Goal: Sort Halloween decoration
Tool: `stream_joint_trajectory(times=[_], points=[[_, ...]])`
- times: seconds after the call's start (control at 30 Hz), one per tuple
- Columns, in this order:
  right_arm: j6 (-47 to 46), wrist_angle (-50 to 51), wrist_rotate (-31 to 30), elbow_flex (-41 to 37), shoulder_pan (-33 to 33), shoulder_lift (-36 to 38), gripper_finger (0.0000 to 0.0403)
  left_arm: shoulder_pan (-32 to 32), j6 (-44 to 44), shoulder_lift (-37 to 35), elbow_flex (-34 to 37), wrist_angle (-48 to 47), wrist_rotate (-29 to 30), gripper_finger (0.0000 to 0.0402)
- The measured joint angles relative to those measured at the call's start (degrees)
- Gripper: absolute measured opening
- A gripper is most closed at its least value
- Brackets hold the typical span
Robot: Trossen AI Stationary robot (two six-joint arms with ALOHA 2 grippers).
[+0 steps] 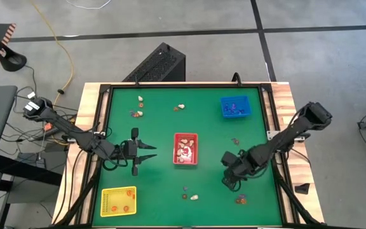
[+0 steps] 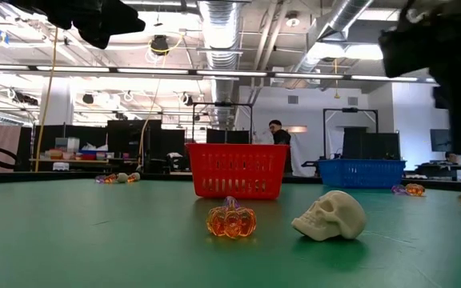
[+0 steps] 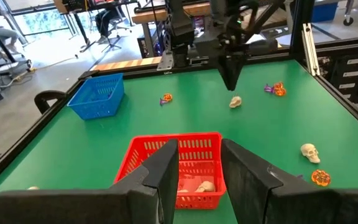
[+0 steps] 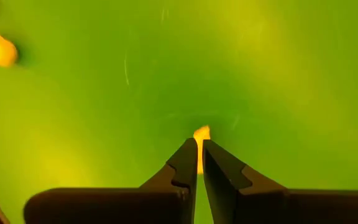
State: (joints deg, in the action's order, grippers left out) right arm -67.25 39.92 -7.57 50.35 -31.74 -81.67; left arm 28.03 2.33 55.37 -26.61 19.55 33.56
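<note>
Ahead of the left hand [image 1: 146, 153] a strip of bare green bench [image 1: 157, 121] lay open up to the red tray [image 1: 185, 149], which blocked the way beyond. The right hand [image 1: 229, 182] sat low on the bench past the tray's far side, with a small orange trinket right at its jaw tips; a few others [image 1: 189, 193] lay scattered about.

The right jaws hide most of a small orange trinket [image 4: 201, 133].

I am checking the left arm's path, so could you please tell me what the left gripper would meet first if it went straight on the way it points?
Most likely the red tray: the left gripper, jaws apart and empty, points straight at its near wall, with only bare table between.
</note>
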Motion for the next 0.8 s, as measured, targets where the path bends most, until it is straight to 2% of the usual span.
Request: stream_joint_trajectory(times=[0.1, 0.2, 0.47, 0.57, 0.8], points=[[-1.7, 0.28, -0.51, 0.0, -2.19, -2.08, 0.0063, 0.0, -0.09, 0.0, 0.0, 0.05, 0.01, 0.0109], [-1.76, -0.48, -0.57, 0.0, -3.04, -4.42, 0.0087, 0.0, -0.07, 0.0, 0.0, 0.48, 0.0, 0.0109], [-1.92, -1.17, -0.2, 0.0, -1.23, -6.62, 0.0203, 0.0, 0.8, 0.0, 0.0, 0.45, 0.02, 0.0109], [-3.32, -1.04, -0.17, 0.0, -1.23, -6.89, 0.0232, 0.0, 1.04, 0.01, 0.0, 0.37, 0.02, 0.0109], [-4.82, -1.68, 0.0, 0.0, -2.36, -9.73, 0.0232, 0.0, 1.02, 0.02, 0.0, 0.35, 0.02, 0.0109]])
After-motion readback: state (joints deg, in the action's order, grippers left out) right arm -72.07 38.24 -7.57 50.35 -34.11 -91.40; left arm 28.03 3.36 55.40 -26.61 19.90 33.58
